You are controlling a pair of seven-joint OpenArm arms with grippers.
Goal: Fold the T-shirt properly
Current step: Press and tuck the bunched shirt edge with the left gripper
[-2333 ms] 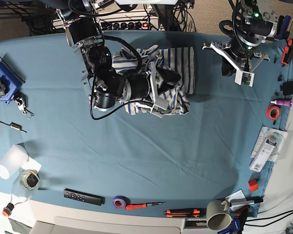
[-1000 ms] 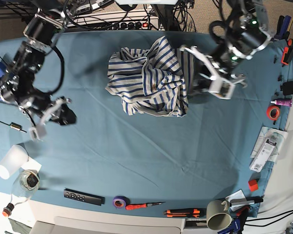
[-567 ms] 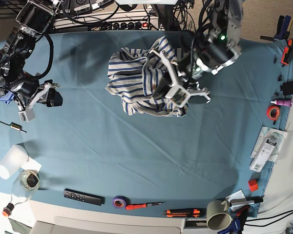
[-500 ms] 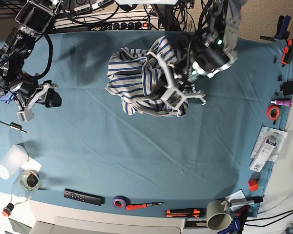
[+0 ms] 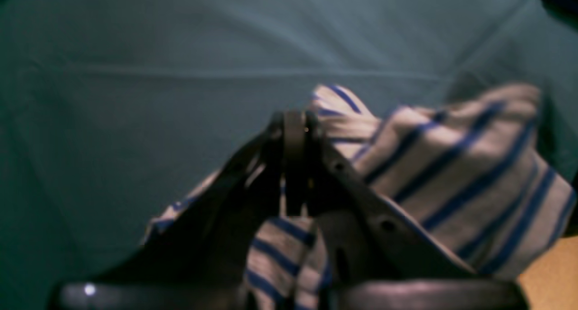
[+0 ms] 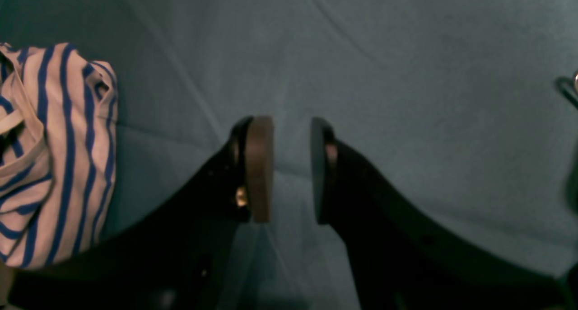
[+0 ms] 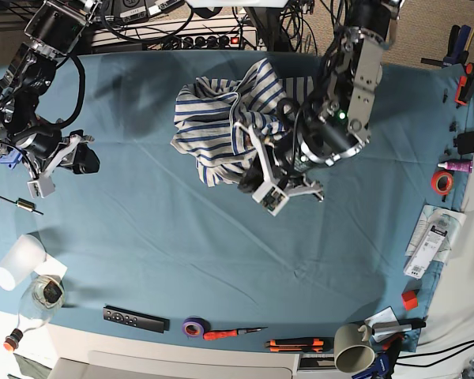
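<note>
Black fingers [image 5: 293,165] on the left arm are drawn together over the T-shirt [image 7: 209,130], and I cannot tell whether any cloth is pinched between them. Blue-striped fabric shows on both sides of their tips in the left wrist view, with a raised fold to one side.

The right gripper [image 6: 291,170] has its fingers parted, with nothing between them but a view of the teal cloth [image 6: 384,97]. It hangs well apart from the shirt, out over the other side of the tabletop [image 7: 182,253].

The shirt itself lies bunched and crumpled toward the far half of the tabletop, partly hidden under the left arm [image 7: 332,118] (a proper heap, from where I stand, rather than a neat square).

Farther out, near the edge on the right arm's side, a white cup [image 7: 20,262] lies tipped over beside a clear bottle [image 7: 43,298]. Along the near edge sit a black remote [image 7: 136,319], a roll of purple tape [image 7: 194,328], a red screwdriver [image 7: 233,333] and a pale mug [image 7: 353,349]. Red tape [image 7: 442,181] rests near the opposite edge, just beside a purple-capped tube [image 7: 456,165].
</note>
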